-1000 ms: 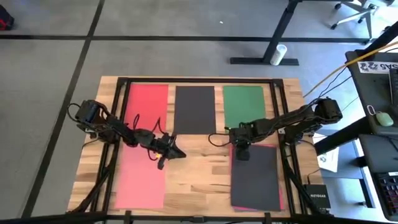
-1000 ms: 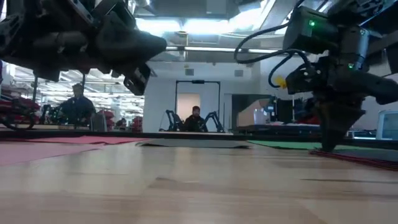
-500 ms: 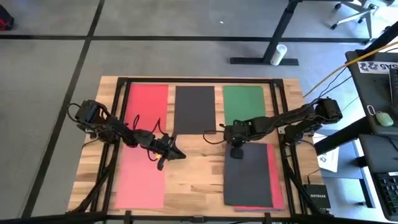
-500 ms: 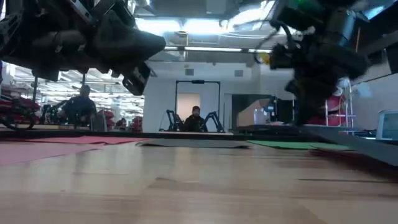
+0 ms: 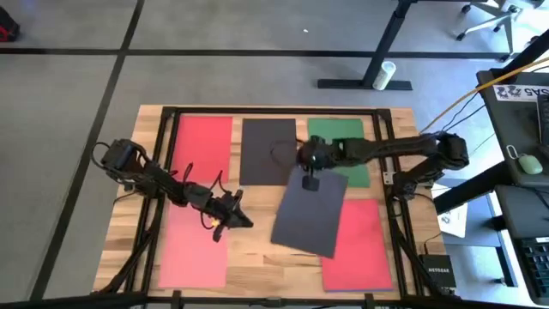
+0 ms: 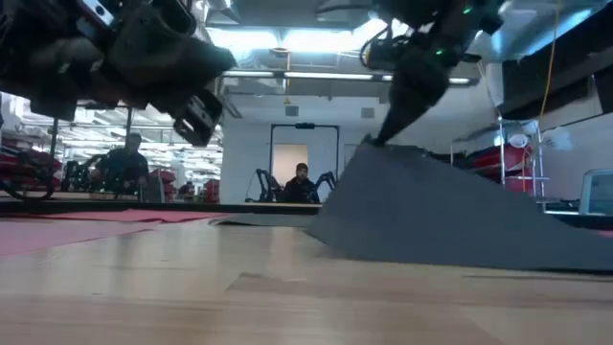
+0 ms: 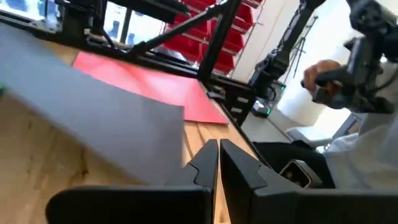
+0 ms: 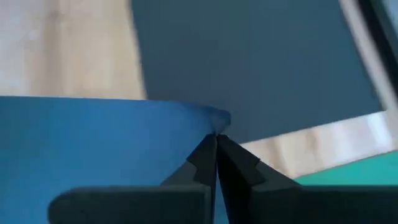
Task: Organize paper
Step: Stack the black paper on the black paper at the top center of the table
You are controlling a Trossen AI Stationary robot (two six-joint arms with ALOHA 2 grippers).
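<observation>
A dark sheet of paper [image 5: 307, 215], blue in the right wrist view [image 8: 93, 143], slopes up from the table with my right gripper [image 5: 310, 178] shut on its far end. On the table lie a red sheet [image 5: 203, 142], a black sheet [image 5: 266, 150] and a green sheet [image 5: 341, 142] along the far side, a pink sheet [image 5: 190, 253] near left and a red sheet [image 5: 360, 249] near right. My left gripper [image 5: 227, 220] hovers shut between the pink sheet and the dark one, holding nothing. My right gripper pinches the dark sheet's far short edge [image 8: 208, 124] between its two fingertips, coming from above. That end is lifted well above the table [image 6: 375, 144]. The sheet slopes down from the fingers, and its near end [image 5: 302, 244] rests on the wood and the red sheet.
Black frame rails [image 5: 163, 172] run along the wooden table's [image 5: 257, 227] left, right and far sides. A person [image 6: 302, 180] sits in the room beyond. Bare wood shows in the middle between the two near sheets.
My right gripper has risen and gone toward the far edge and leftward with the dark sheet. The sheet's far end has lifted, the sheet has turned askew and slid off the near right red sheet, leaving most of it bare. My left gripper has drifted slightly toward the near edge.
</observation>
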